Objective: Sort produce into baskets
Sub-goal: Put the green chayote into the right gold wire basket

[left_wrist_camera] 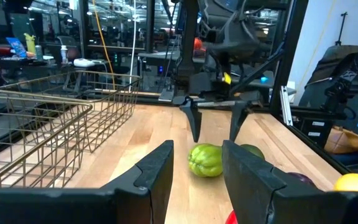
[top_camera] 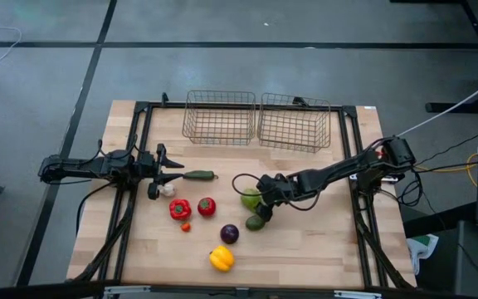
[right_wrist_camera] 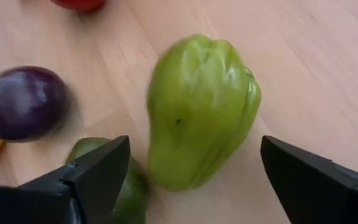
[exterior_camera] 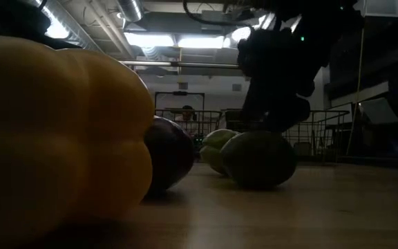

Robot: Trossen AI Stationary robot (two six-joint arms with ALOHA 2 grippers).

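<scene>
My right gripper (top_camera: 261,205) hangs open just above a light green fruit (right_wrist_camera: 201,112), one finger on either side and neither touching it. The fruit rests on its side on the wooden table (top_camera: 322,241). A dark green piece (right_wrist_camera: 114,180) lies beside it, under one finger. The purple ball (top_camera: 230,233), yellow pepper (top_camera: 221,258), red tomato (top_camera: 207,206) and red pepper (top_camera: 179,208) lie nearer the front. Two wire baskets (top_camera: 218,118) (top_camera: 295,123) stand side by side at the far edge. My left gripper (top_camera: 160,170) waits level at the table's left, open and holding nothing.
A long dark green vegetable (top_camera: 199,175) and a white piece (top_camera: 166,189) lie just in front of my left gripper; a tiny orange bit (top_camera: 186,226) sits by the red pepper. A black frame (top_camera: 139,112) borders the table. Bare wood lies at the front right.
</scene>
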